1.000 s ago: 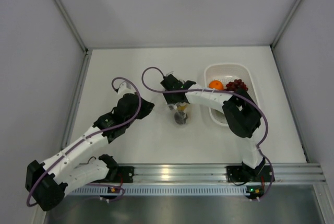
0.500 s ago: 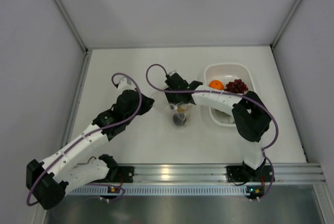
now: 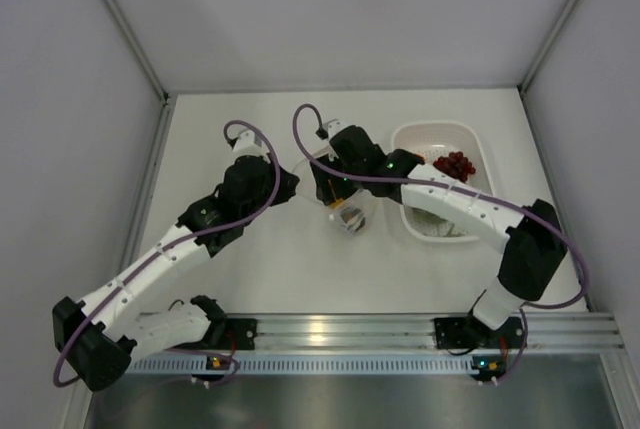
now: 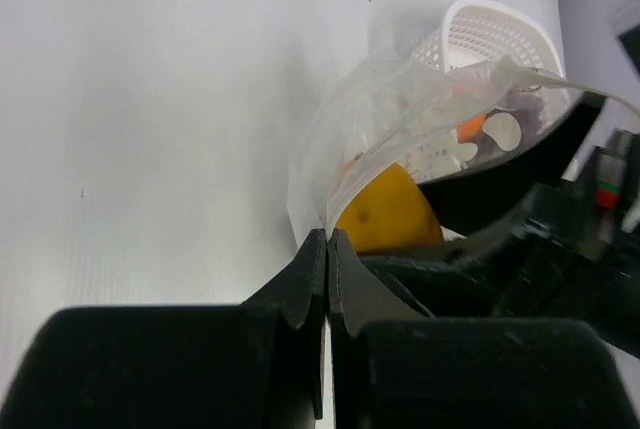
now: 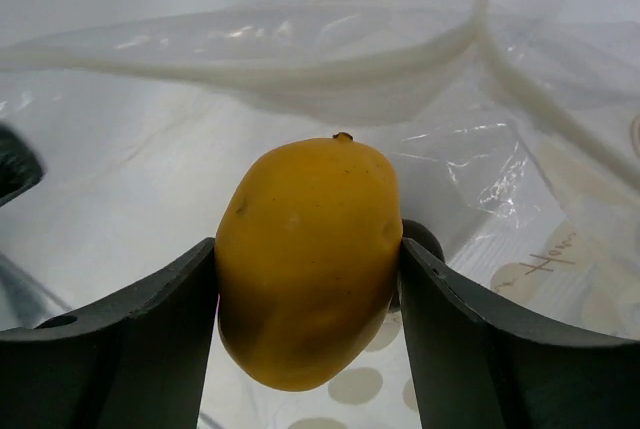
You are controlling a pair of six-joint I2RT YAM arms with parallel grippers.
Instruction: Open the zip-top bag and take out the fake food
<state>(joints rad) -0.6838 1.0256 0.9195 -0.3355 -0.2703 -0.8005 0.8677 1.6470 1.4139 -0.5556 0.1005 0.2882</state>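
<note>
1. Since a second earlier, my right arm had stretched out, its elbow swinging wide.
2. The right gripper [image 5: 308, 269] clasped the yellow lemon [image 5: 305, 199] inside the zip-top bag [image 4: 380, 119] mid-table, and the left gripper [image 4: 327, 249] pinched the bag's edge.
3. The step was removing food. Next, I judged, the lemon needed drawing out toward the basket [image 3: 432, 127].

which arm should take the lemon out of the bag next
Right. The right hand grips the yellow lemon in the zip-top bag mouth, and the white basket stands nearer that arm. The left hand is shut on the bag's edge, holding it.
</note>
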